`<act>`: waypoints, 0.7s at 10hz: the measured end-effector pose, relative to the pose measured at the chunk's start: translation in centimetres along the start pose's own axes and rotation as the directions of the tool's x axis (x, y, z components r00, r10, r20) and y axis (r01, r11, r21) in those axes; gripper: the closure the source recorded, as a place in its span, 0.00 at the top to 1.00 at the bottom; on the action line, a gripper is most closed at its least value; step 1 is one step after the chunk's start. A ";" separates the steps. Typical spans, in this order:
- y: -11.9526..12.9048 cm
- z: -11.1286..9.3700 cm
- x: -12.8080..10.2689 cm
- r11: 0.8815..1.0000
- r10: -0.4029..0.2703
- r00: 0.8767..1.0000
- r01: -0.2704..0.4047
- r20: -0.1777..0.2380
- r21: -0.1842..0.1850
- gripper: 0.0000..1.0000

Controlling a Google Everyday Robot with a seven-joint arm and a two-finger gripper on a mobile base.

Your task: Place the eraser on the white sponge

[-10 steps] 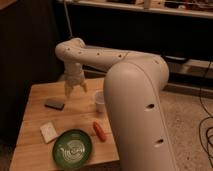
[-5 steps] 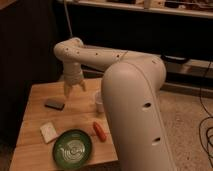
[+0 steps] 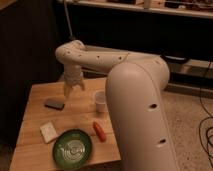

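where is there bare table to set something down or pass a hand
Bare wood: the far left corner of the table behind the eraser, and the middle patch between eraser, cup, orange piece and green plate. Crowded: the front, where sponge, green plate and orange piece sit close. The gripper hangs over the back, near the eraser.

The eraser is a small, flat, dark grey block. It lies on the bench, near the left side. The white sponge is a small, flat, pale square lying nearer the front, apart from the eraser. The hand hangs just beside the eraser.
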 end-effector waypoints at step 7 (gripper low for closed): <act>-0.1 0.5 -3.8 0.976 -0.193 0.960 0.210 0.203 -0.065 0.65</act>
